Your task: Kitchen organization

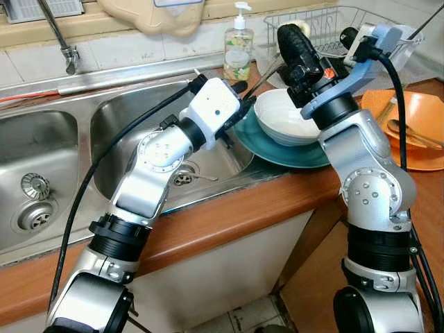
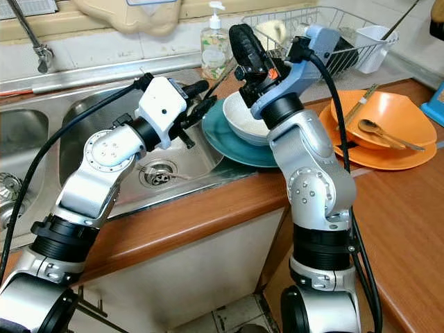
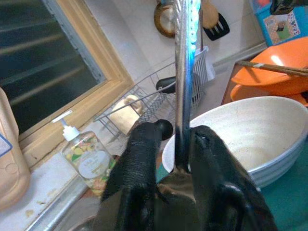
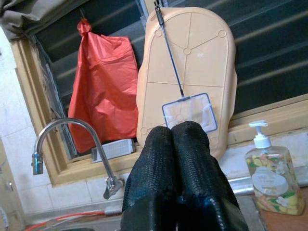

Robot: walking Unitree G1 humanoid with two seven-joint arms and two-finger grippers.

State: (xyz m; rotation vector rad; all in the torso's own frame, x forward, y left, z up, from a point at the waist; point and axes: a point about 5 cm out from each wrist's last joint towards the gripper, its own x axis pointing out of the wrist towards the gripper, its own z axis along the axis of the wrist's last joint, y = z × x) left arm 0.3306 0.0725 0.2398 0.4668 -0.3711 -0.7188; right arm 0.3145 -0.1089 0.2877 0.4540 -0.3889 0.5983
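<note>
Left eye view: a white bowl (image 1: 286, 116) sits on a teal plate (image 1: 277, 149) at the counter's edge beside the sink (image 1: 132, 125). The left gripper (image 3: 175, 144) clamps a metal utensil handle (image 3: 185, 72) just beside the bowl's rim. The right gripper (image 4: 178, 159), fingers pressed together, is raised above the bowl. An orange dish (image 1: 409, 114) at the counter's right holds a spoon (image 1: 409, 132) and chopsticks (image 2: 361, 104). A soap bottle (image 1: 238, 48) and wire rack (image 1: 316, 24) stand behind.
</note>
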